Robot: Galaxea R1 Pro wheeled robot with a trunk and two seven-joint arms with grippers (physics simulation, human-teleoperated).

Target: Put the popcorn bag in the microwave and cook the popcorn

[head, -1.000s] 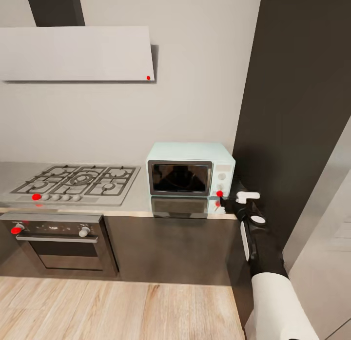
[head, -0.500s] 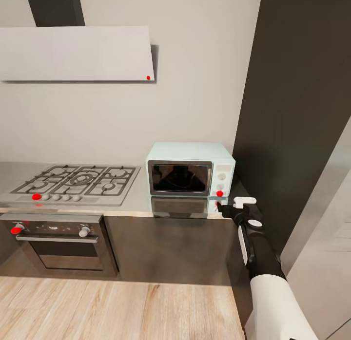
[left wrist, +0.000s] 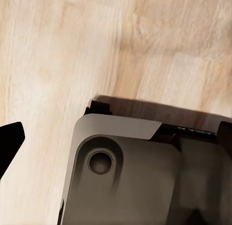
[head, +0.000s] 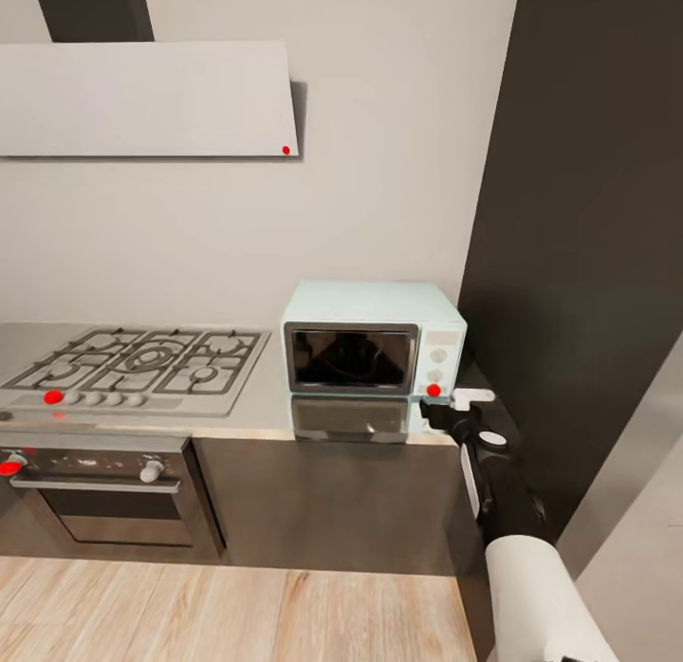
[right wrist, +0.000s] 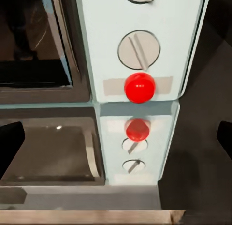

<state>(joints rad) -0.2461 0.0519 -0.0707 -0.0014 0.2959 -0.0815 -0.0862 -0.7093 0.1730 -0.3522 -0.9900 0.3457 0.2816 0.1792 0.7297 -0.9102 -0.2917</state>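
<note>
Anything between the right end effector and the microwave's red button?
Nothing visible. The right end effector sits just in front of the microwave, and the right wrist view looks straight at the red button below the knob, with a bare gap between.

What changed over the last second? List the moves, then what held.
The head camera moved, so the whole view shifted slightly. The right gripper eased back and down from the microwave's red button and now sits open just below it. Nothing was grasped or let go. The microwave door stayed shut, and the hob is unchanged.
</note>
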